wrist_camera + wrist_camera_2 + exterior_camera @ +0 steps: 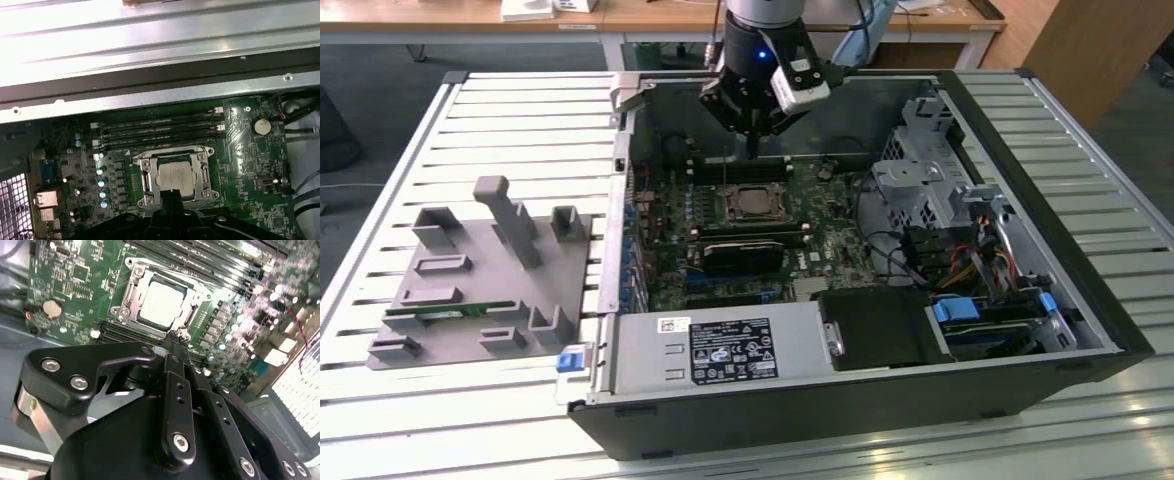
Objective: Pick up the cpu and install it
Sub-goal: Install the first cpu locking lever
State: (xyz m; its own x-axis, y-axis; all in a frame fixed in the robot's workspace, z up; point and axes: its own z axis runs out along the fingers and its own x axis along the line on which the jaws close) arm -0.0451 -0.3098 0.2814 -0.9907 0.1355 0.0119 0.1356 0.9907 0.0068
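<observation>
1. Fingers of the gripper (175, 342) were pressed together into one narrow blade with nothing between them, as the second wrist view showed; the tips hung above the motherboard (720, 245) inside the open computer case (1067, 300).
2. Directly below and just ahead of the tips lay the cpu (161, 302), silver top up, already seated flat in its socket (174, 176); in the first wrist view the tips sat just at the socket's near edge, apart from the chip by a small gap.
3. Being square, the chip gave no long axis to speak of; its sides ran parallel with the socket frame, and the closed fingers lined up roughly with one pair of those sides.
4. Just beyond the socket from the gripper ran the dark memory slots (160, 131), then the case's metal wall (150, 95).
5. Well away from the gripper, outside the case on the slatted table (400, 420), stood the grey tray (480, 290) with upright posts; a green memory stick (454, 311) lay in it.
6. My reading: the chip had reached its place, and the gripper stood nearest to it, centred over the socket's edge
</observation>
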